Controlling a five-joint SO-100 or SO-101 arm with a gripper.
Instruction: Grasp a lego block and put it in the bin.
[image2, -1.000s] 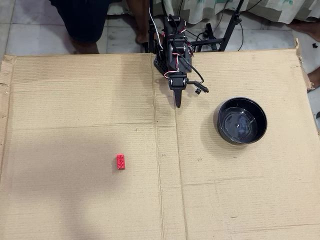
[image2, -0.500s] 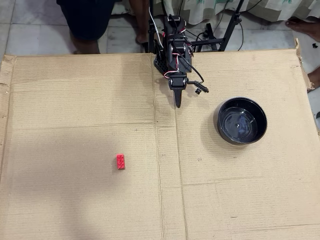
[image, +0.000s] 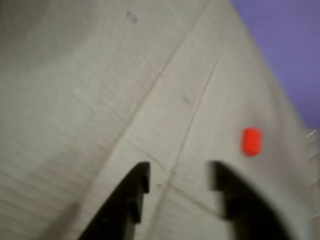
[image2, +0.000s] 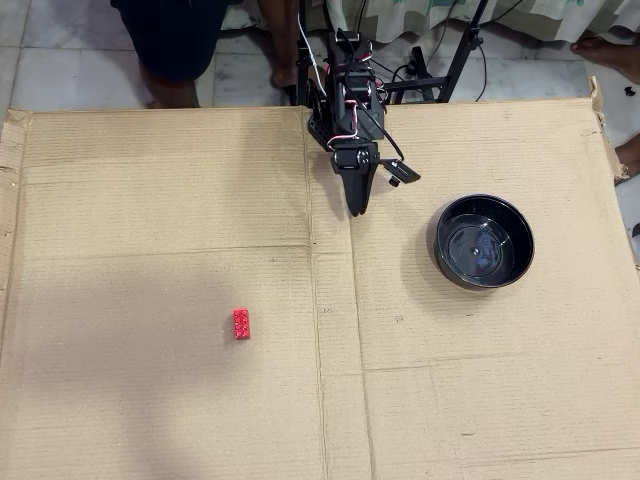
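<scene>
The jaws fill the bottom of the wrist view, two dark prongs standing slightly apart with nothing but bare cardboard between them; the gripper (image: 179, 175) is slightly open and holds nothing. In the overhead view the gripper (image2: 357, 205) hangs near the top centre, pointing toward 6 o'clock.

The red brick (image: 251, 141) lies off-line in the wrist view, at about 2 o'clock from the gap, blurred, so its studs cannot be read there. From above the brick (image2: 241, 323) rests flat on the cardboard (image2: 150, 200), at roughly 7 o'clock from the jaws and well apart from them. The bowl (image2: 481, 241) sits at about 4 o'clock from the jaws, near them, empty.

Risks, as I judge them: a descent from the present heading would close on bare cardboard. The brick is small, so a slightly skewed approach could knock it sideways rather than straddle it. A cardboard crease runs down past the jaws, and a low fingertip might catch on it.

Room is generous: the cardboard is open all around the brick, far from every edge. The swing back to the bowl crosses clear ground. People's legs and a stand's legs lie beyond the 12 o'clock edge.
</scene>
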